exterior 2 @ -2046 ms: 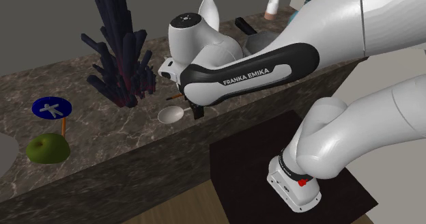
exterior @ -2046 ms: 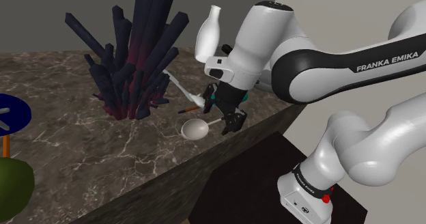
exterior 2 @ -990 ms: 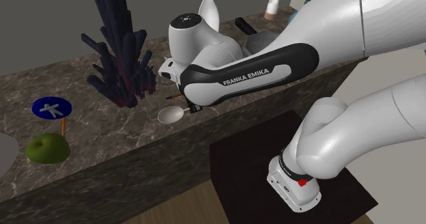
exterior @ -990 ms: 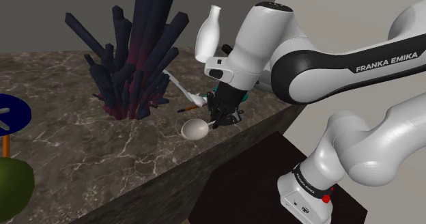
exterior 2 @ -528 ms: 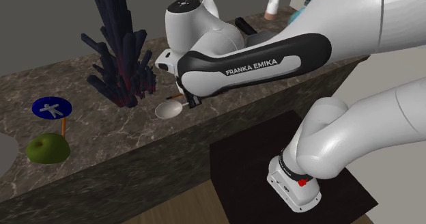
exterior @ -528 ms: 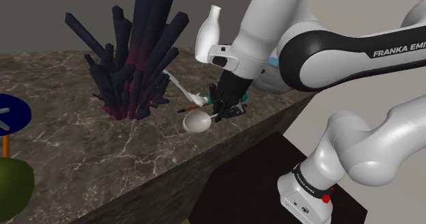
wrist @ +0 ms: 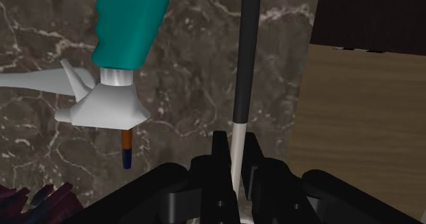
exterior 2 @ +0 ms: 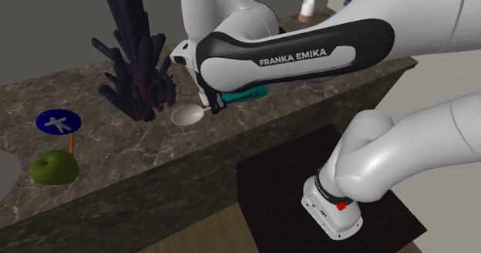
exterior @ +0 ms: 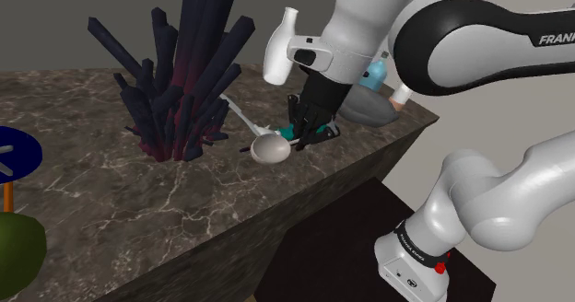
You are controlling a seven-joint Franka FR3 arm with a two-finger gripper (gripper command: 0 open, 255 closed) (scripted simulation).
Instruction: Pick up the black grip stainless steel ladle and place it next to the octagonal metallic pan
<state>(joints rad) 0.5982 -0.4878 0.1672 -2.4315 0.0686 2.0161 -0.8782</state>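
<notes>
The ladle [exterior: 270,148] has a silvery round bowl and a thin stem ending in a black grip [wrist: 247,52]. It hangs just above the dark marble counter [exterior: 138,199], bowl toward the shoulder view's left. My gripper [exterior: 302,141] is shut on its stem, and in the wrist view the fingers [wrist: 220,151] clasp the silver part just below the black grip. The grey pan [exterior: 367,110] sits behind the hand at the counter's far corner, mostly hidden by the arm. From the second exterior view the bowl [exterior 2: 187,116] floats beside the gripper [exterior 2: 215,108].
A teal-handled tool [wrist: 130,24] with a silver head lies close under the hand. A tall cluster of dark spikes [exterior: 184,79] stands behind the ladle. A white bottle [exterior: 281,47] is near the pan. A blue disc [exterior 2: 56,122] and green apple [exterior 2: 52,168] sit far off.
The fingers closed on the ladle's stem, then the hand rose a little. The ladle's bowl left the counter and moved up with it.
</notes>
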